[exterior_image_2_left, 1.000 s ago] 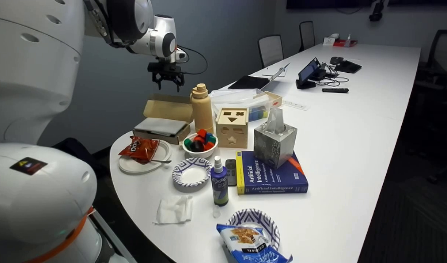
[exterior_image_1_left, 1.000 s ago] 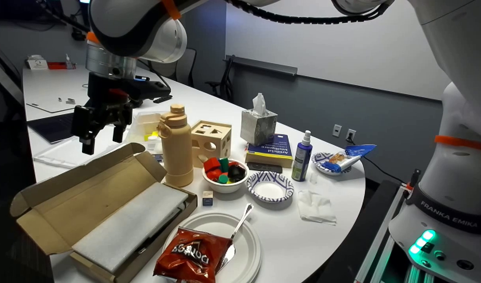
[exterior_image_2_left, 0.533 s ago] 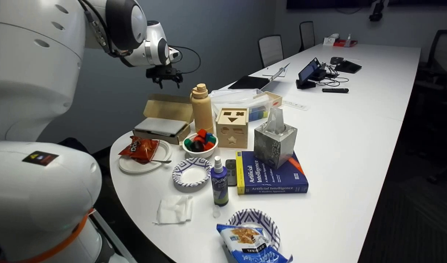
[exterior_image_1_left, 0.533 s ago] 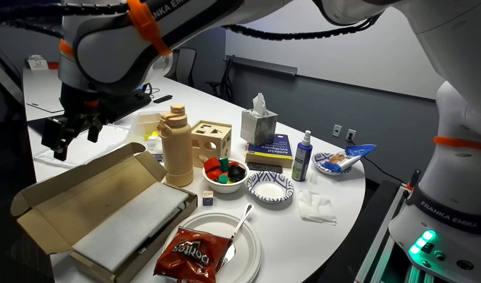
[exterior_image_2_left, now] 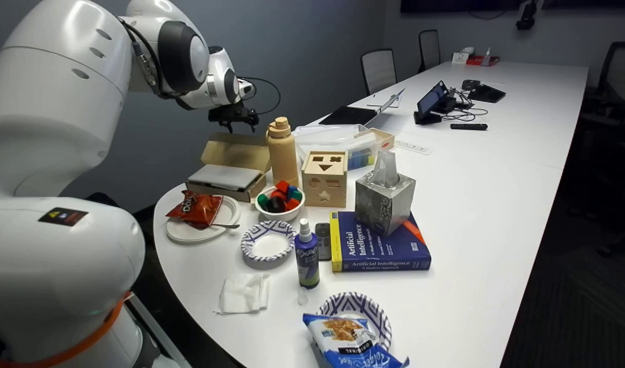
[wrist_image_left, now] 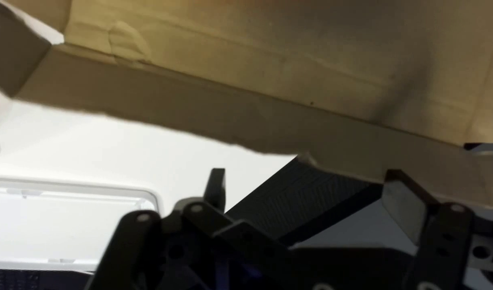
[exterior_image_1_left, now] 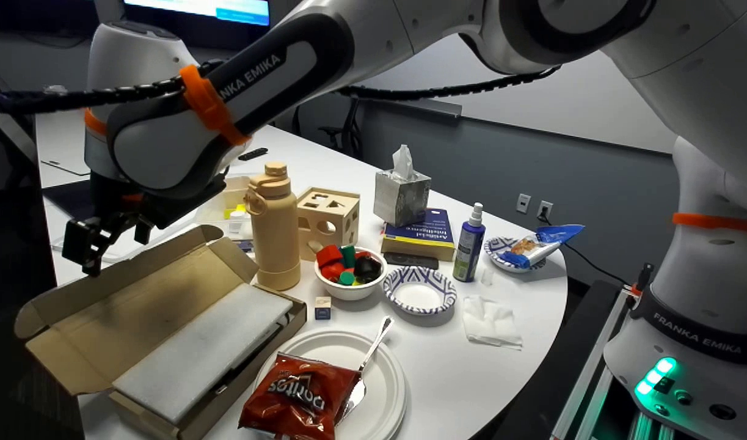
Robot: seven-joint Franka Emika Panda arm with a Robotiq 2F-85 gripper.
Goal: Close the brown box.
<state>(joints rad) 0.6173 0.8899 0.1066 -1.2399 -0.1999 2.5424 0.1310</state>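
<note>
The brown box (exterior_image_1_left: 147,305) lies on the table with its lid swung up and back, pale inside showing; the open lid also shows in an exterior view (exterior_image_2_left: 235,153). A white flat slab (exterior_image_1_left: 202,351) lies in its base. My gripper (exterior_image_1_left: 117,252) hangs above and behind the lid's free edge, pointing down, and also shows there in an exterior view (exterior_image_2_left: 241,129). In the wrist view the gripper (wrist_image_left: 305,179) is open, its fingers wide apart with nothing between them. The lid's edge flap (wrist_image_left: 250,117) passes just ahead of the fingertips; I cannot tell whether the right one touches it.
A tan bottle (exterior_image_1_left: 275,238) stands close to the box's corner, with a wooden shape cube (exterior_image_1_left: 327,223) behind it. A plate (exterior_image_1_left: 385,397) with a red chip bag (exterior_image_1_left: 300,397) lies beside the box. A white plastic lid (wrist_image_left: 69,225) lies behind the box.
In the exterior views my gripper has moved out past the box lid's free edge and then come down lower. It has stayed open. The box looks unmoved.
</note>
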